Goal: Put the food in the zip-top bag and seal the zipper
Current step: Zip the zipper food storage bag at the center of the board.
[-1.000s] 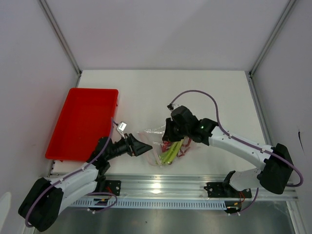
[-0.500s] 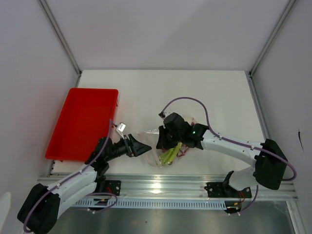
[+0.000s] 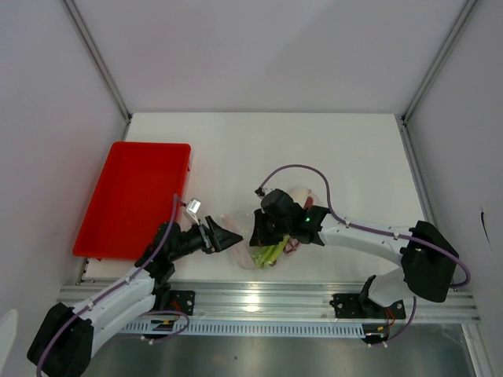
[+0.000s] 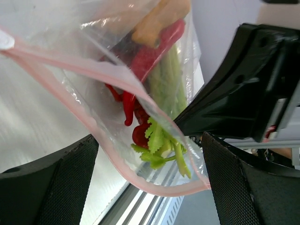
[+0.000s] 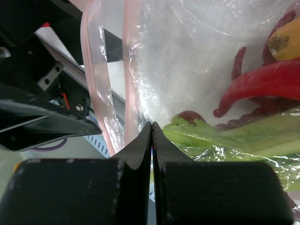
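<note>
Right pincer (image 5: 151, 125) pinches the zip-top bag (image 5: 197, 56); left pincer (image 4: 147, 143) gapes around its mouth

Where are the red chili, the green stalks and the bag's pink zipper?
red chili (image 5: 269, 80), right wrist view, mid-body.
green stalks (image 4: 169, 86), left wrist view, stem middle.
zipper (image 4: 154, 190), left wrist view, lower curve.

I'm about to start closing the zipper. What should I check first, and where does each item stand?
1. Food inside bag: ok.
2. Right gripper shut on the bag edge: ok.
3. Left gripper jaws open astride the bag: ok.
4. Zipper strips pressed together: not ok, the mouth gapes.
5. Slider held: not ok, it sits free beyond the left jaws.
6. No food seen on tray: ok.
</note>
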